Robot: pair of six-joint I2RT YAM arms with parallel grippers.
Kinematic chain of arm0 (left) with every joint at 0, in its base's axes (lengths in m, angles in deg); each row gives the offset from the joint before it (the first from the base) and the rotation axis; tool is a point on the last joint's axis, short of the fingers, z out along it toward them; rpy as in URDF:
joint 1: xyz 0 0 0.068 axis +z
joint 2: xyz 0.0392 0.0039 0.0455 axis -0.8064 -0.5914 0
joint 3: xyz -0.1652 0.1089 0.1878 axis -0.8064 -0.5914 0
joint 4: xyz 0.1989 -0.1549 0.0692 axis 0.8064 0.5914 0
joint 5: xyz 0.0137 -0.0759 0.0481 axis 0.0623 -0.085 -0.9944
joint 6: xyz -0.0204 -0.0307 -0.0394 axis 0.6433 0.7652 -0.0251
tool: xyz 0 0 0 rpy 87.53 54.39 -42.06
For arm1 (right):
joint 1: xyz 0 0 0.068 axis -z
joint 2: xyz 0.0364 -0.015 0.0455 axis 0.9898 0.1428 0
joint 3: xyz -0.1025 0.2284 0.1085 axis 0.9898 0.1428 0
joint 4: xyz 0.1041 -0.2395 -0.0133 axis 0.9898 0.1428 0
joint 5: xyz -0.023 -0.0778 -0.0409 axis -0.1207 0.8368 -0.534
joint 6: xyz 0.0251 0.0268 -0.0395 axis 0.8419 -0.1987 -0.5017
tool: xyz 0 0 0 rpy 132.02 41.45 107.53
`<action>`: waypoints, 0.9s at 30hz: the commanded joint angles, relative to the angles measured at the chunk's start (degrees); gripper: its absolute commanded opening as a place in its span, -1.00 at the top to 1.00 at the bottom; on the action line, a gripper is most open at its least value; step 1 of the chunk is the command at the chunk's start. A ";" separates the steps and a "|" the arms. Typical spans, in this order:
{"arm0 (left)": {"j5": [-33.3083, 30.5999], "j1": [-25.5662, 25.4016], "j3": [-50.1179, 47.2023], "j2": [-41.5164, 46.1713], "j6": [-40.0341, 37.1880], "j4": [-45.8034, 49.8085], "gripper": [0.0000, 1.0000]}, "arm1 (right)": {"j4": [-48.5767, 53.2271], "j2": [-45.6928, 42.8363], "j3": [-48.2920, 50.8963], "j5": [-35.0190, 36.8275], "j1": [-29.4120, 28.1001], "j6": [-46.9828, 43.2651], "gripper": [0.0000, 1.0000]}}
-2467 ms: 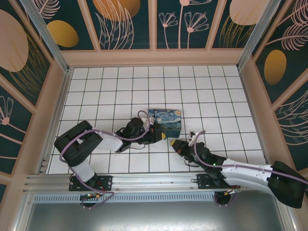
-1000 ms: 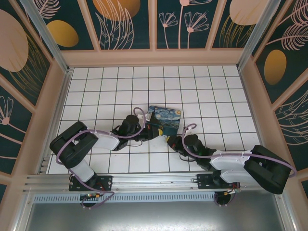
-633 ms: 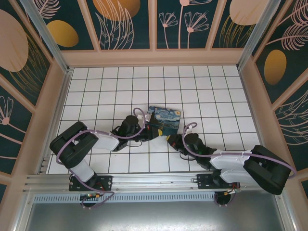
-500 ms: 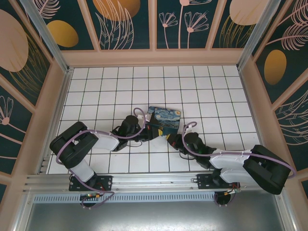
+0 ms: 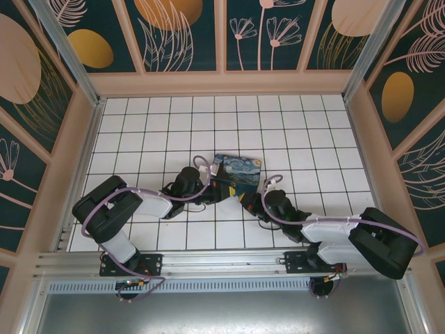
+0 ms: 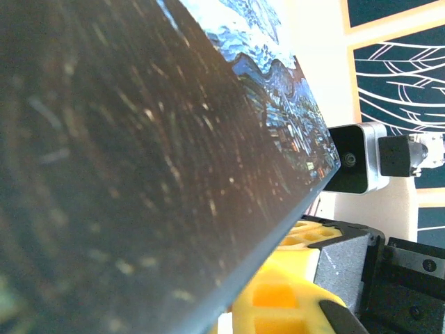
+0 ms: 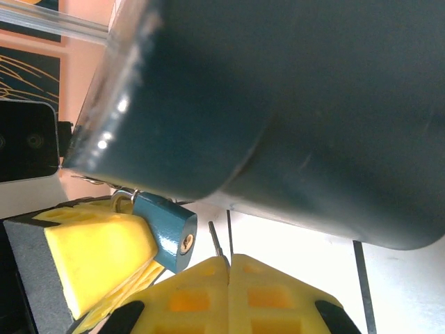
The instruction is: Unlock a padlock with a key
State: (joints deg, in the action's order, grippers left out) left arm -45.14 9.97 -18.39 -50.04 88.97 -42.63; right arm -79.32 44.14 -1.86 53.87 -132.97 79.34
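Note:
A small blue-bodied padlock (image 7: 165,228) with a silvery shackle (image 7: 119,202) hangs at the near edge of the painted box (image 5: 238,174). Its keyhole (image 7: 186,242) faces my right gripper. My left gripper (image 5: 223,188) is shut on the padlock, and its yellow fingers (image 7: 97,247) cover the lock's left part. My right gripper (image 7: 229,259) is shut on the key. The thin blade of the key (image 7: 216,243) sticks out just right of the keyhole and stands apart from it. In the left wrist view one yellow finger (image 6: 278,299) shows under the box's dark side (image 6: 139,174).
The box (image 7: 292,97) looms close over both grippers. The right arm (image 5: 327,228) lies folded low along the front right and the left arm (image 5: 132,205) along the front left. White tiled floor (image 5: 208,125) lies behind the box, with patterned walls all round.
My right gripper has moved only a little with the key at the box's near edge, beside the left gripper. Over the last second both arms have barely moved.

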 commanded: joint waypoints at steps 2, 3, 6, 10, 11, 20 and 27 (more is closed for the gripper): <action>0.82 0.35 -0.36 -0.84 0.23 -3.99 1.00 | 0.06 -0.99 -1.65 -0.73 0.64 -1.52 1.00; 0.87 0.40 -0.39 -0.87 0.24 -4.02 1.00 | 0.24 -1.21 -1.64 -0.66 0.64 -1.52 1.00; 0.84 0.40 -0.45 -1.11 0.24 -4.07 1.00 | 1.01 -1.97 -1.56 -0.45 0.73 -1.56 1.00; 0.86 0.36 -0.39 -1.11 0.28 -4.23 1.00 | 1.59 -2.96 -1.20 -0.35 0.81 -1.53 1.00; 0.82 0.37 -0.38 -1.10 0.32 -4.32 1.00 | 1.60 -3.17 -1.25 -0.32 0.90 -1.53 1.00; 0.78 0.37 -0.44 -1.29 0.53 -4.39 1.00 | 1.59 -3.35 -1.88 -0.66 1.03 -1.95 1.00; 0.66 0.35 -0.32 -1.60 0.41 -4.37 1.00 | 1.72 -3.87 -1.86 -0.91 1.08 -1.97 1.00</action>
State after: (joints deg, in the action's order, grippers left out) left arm -45.17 9.97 -18.61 -50.85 89.39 -43.90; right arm -76.87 41.74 -1.86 53.50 -132.34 78.24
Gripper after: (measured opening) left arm 0.097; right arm 0.047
